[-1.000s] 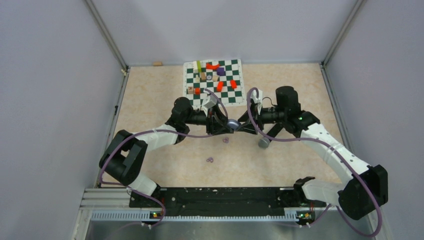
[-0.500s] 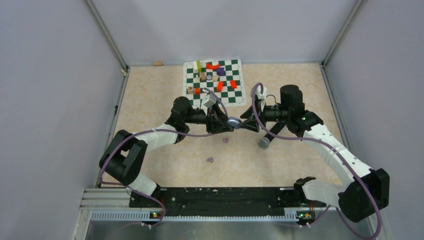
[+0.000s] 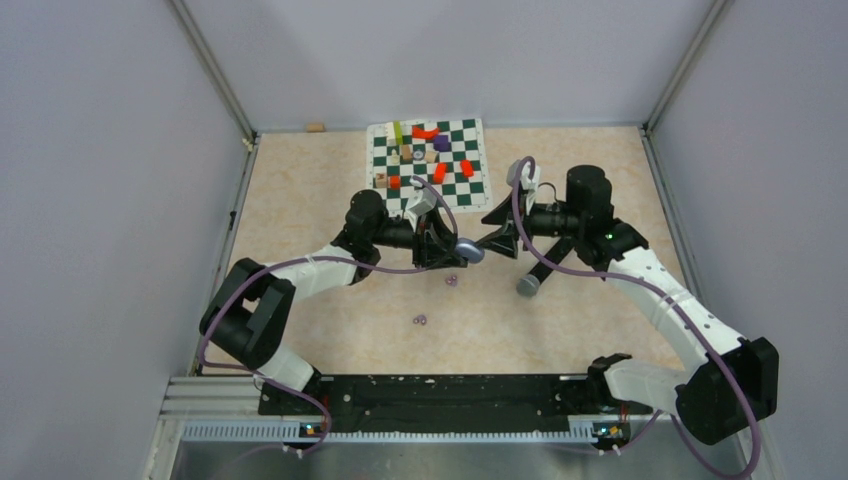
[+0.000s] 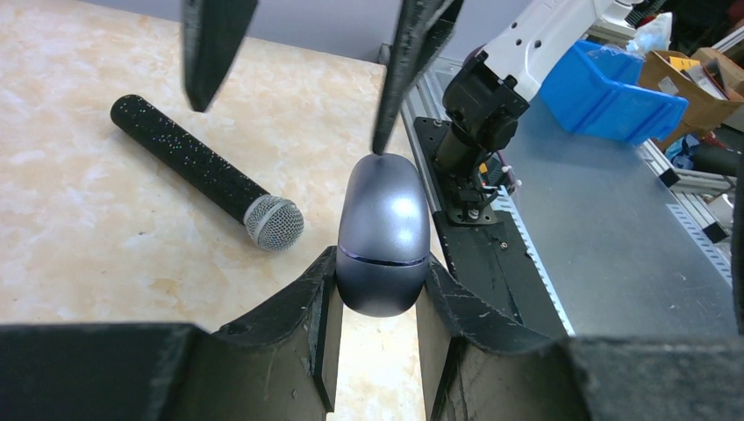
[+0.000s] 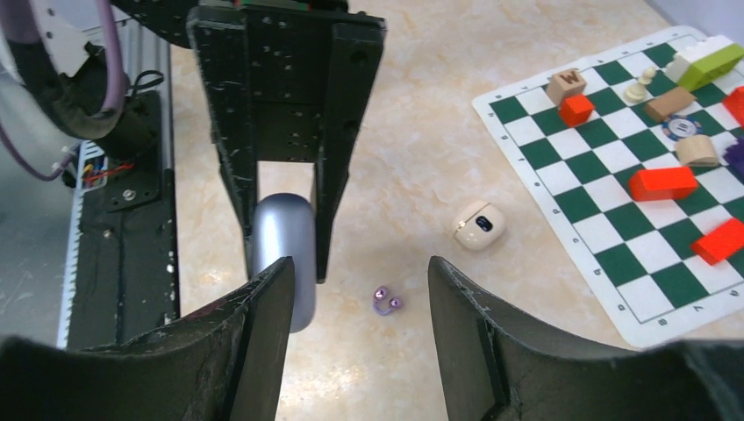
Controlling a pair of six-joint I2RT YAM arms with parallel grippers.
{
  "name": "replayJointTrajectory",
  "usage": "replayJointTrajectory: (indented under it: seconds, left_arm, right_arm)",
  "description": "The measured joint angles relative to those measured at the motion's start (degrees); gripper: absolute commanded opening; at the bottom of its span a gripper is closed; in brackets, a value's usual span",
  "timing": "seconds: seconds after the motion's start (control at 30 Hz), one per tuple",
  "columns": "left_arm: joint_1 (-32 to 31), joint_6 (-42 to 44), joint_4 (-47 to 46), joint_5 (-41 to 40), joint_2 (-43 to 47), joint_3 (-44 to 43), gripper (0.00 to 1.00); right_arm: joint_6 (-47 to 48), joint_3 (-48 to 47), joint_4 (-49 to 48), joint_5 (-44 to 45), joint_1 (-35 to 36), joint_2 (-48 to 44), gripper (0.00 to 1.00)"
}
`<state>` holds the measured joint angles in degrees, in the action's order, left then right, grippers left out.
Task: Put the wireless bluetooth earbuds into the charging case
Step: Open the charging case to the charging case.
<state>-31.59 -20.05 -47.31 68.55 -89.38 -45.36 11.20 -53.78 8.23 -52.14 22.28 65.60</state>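
Observation:
My left gripper (image 3: 458, 250) is shut on the grey-lilac charging case (image 3: 468, 248) and holds it above the table; in the left wrist view (image 4: 377, 267) the case (image 4: 383, 228) stands between the fingers with its lid seam closed. My right gripper (image 3: 491, 236) is open and empty, just right of the case. In the right wrist view (image 5: 358, 267) the case (image 5: 284, 250) is by its left finger. Two tiny purple earbuds lie on the table: one (image 3: 451, 280) below the case, also in the right wrist view (image 5: 386, 300), and one (image 3: 420, 320) nearer the bases.
A black microphone (image 3: 530, 280) lies on the table under my right arm, also in the left wrist view (image 4: 206, 171). A small cream pod (image 5: 479, 225) lies near the chessboard (image 3: 470, 185), which carries several small blocks at the back.
My right gripper has risen slightly, still beside the case, with its jaws now apart. The left gripper still holds the case in the same place.

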Motion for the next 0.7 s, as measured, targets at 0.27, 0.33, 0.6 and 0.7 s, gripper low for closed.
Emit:
replayJointTrajectory:
  seconds: [0.27,0.33,0.6,0.7]
  left_arm:
    - [0.0,0.0,-0.1,1.1,0.0,0.0,0.0]
    - [0.0,0.0,-0.1,1.1,0.0,0.0,0.0]
    - [-0.1,-0.4,-0.1,1.3,0.0,0.0,0.0]
    - [-0.1,-0.4,0.0,1.3,0.0,0.0,0.0]
  right_arm:
    - [0.1,0.1,-0.9,-1.4,-0.1,0.0,0.66]
    - [0.1,0.1,-0.9,-2.9,-0.1,0.0,0.66]
    - [0.3,0.1,-0.7,-4.6,0.0,0.2,0.68]
    - [0.7,0.1,-0.7,-3.8,0.1,0.6,0.68]
